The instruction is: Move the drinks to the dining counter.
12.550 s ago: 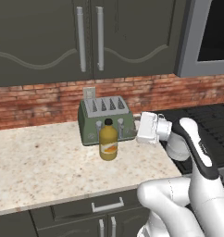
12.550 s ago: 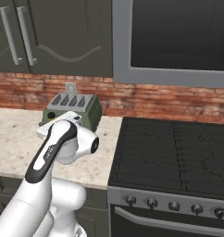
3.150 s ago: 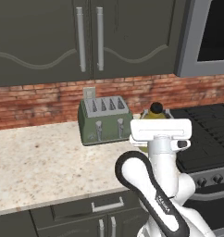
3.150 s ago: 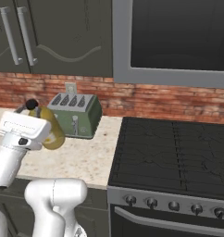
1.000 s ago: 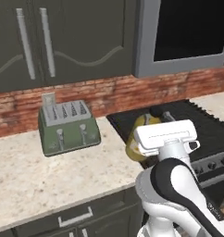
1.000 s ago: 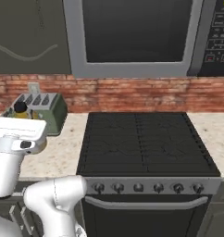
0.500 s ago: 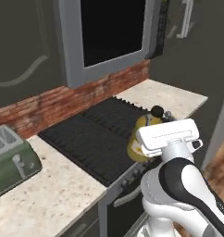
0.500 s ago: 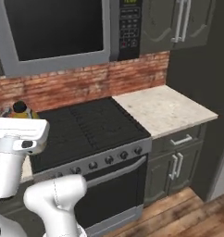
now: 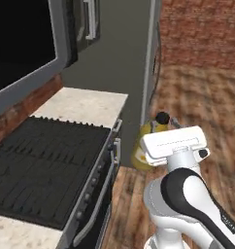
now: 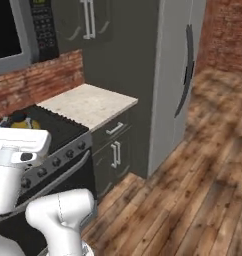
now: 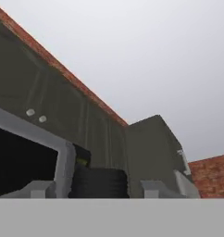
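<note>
Left base view: one yellow-orange juice bottle [image 9: 147, 141] with black cap [image 11: 99, 183], clamped in the tool [image 9: 158, 146], beside one black stove [image 9: 41, 165] and a short worktop [image 10: 88, 104].

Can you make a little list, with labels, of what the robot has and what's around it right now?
holding: yellow-orange juice bottle with black cap, carried in front of the hand
gripper: closed on the bottle's cap, as the hand view shows it
left of robot: black stove
past the stove: short beige stone counter over dark cabinets
further on: tall grey fridge
floor: wooden planks
dining counter: can't tell where it is
</note>
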Controlling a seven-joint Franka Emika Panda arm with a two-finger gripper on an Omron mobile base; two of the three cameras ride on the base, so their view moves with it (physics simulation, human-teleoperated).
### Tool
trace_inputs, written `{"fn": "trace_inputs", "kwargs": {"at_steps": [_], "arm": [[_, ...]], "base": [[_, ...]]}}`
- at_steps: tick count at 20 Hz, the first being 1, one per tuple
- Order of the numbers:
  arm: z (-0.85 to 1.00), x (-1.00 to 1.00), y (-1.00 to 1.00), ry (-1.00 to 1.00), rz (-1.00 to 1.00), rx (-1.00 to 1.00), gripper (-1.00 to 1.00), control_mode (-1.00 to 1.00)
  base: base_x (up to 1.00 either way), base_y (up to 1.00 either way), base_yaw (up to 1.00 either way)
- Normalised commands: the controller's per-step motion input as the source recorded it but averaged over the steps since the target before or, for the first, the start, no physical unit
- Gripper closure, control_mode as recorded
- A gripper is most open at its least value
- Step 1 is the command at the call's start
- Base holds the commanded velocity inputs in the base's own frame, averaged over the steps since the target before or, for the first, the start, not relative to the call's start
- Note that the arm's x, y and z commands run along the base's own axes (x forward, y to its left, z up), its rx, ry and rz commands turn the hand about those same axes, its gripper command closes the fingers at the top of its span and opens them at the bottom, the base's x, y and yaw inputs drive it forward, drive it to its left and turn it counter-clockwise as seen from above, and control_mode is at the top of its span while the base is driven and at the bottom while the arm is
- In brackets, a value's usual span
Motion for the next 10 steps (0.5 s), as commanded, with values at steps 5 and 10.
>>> {"fn": "trace_inputs", "kwargs": {"at_steps": [5,10], "arm": [[0.00,0.00,0.00,0.00,0.00,0.00,1.00,1.00],[0.00,0.00,0.00,0.00,0.00,0.00,1.00,1.00]], "base": [[0.03,-0.86,-0.76],[0.02,-0.75,-0.78]]}}
